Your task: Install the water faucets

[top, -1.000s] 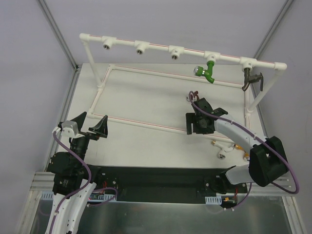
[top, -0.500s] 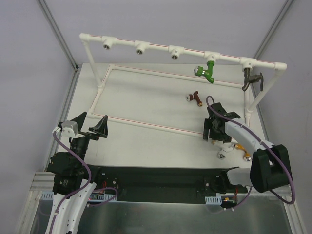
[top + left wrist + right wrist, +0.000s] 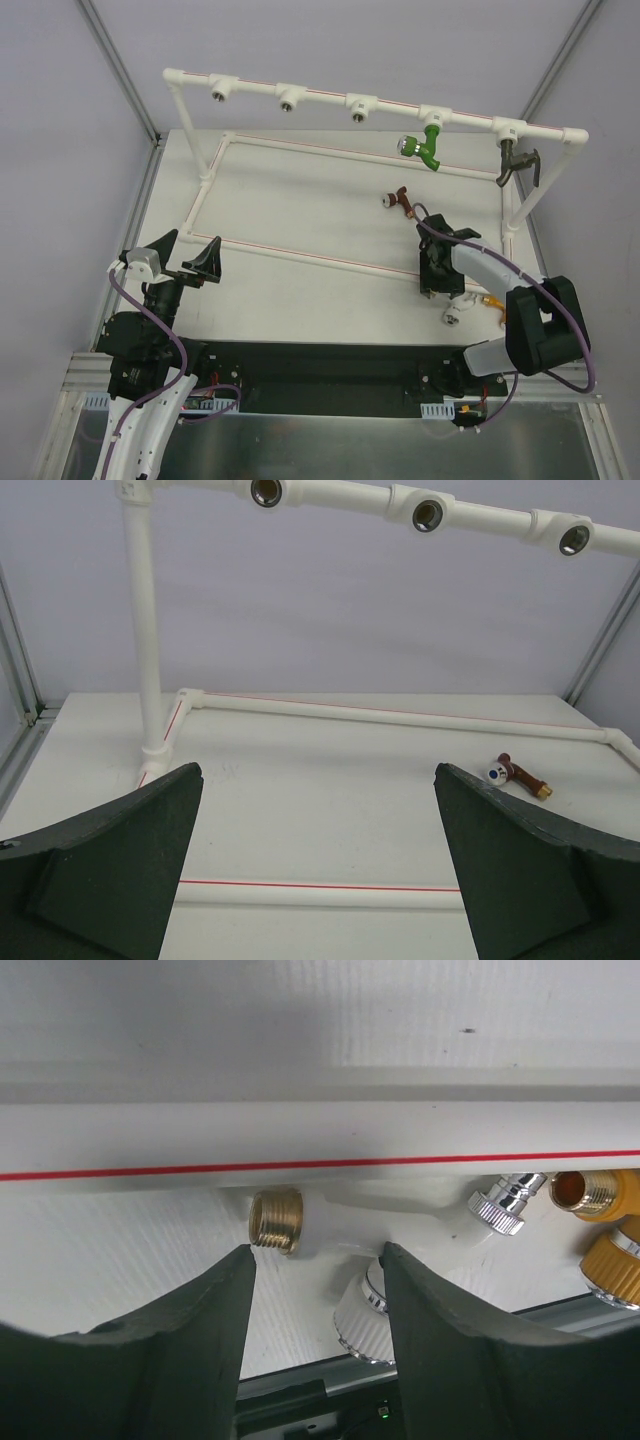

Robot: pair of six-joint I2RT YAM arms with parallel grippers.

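Note:
A green faucet [image 3: 430, 145] and a dark grey faucet [image 3: 515, 165] hang from the pipe frame's top bar [image 3: 320, 93]. On the table lies a dark red faucet [image 3: 398, 200] [image 3: 520, 777]. Near the right front edge lie a white faucet [image 3: 455, 312] [image 3: 330, 1210] and an orange faucet [image 3: 493, 303] [image 3: 605, 1235]. My right gripper [image 3: 432, 285] [image 3: 318, 1252] is down over the white faucet. Its jaws straddle the body between brass thread and handle, with a gap on the left side. Well away at the front left, my left gripper [image 3: 190, 260] [image 3: 315, 770] stands wide open with nothing in it.
Three bare tee sockets [image 3: 427, 515] sit on the left part of the top bar. The frame's floor pipe [image 3: 300, 1140] [image 3: 320, 888], marked with a red line, runs just beyond the white faucet. A frame upright [image 3: 145, 630] rises at the back left.
My right gripper has swung from beside the dark red faucet back to the near right, dropped over the white faucet, and its jaws have narrowed. The left arm has not moved.

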